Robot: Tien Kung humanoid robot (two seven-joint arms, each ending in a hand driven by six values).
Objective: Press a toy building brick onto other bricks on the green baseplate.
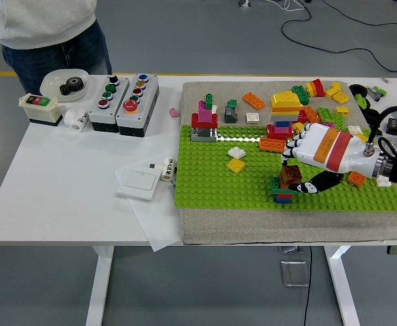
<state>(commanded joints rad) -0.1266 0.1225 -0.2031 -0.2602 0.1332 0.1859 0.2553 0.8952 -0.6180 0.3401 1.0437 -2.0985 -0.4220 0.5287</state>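
Grey floor with a yellow line and black cables lay beyond a white table (62, 204), whose right half carried a grey mat (266, 234) with a green baseplate (212, 183) on it. From the table's right edge the robot's right hand (320, 153), white with an orange and red band, reached over the baseplate's right part. Its fingers (294, 146) were curled down over a brown brick (291, 175), with the black-tipped thumb (313, 186) just to the brick's right; whether they actually gripped it I could not tell. That brown brick sat on top of a small stack of green, red and blue bricks (283, 193) near the baseplate's front edge.

Behind the hand stood a taller tower topped with yellow bricks (286, 103). Near the baseplate's far left corner rose a red and pink stack (204, 121). A yellow brick (236, 165) lay flat toward the baseplate's middle. Loose bricks (327, 95) were scattered along the mat's far right edge.

On the table's far left corner sat two grey button boxes (123, 95) and a white bowl holding a black gear (70, 85). A person (42, 30) stood behind that corner, hands out of view.
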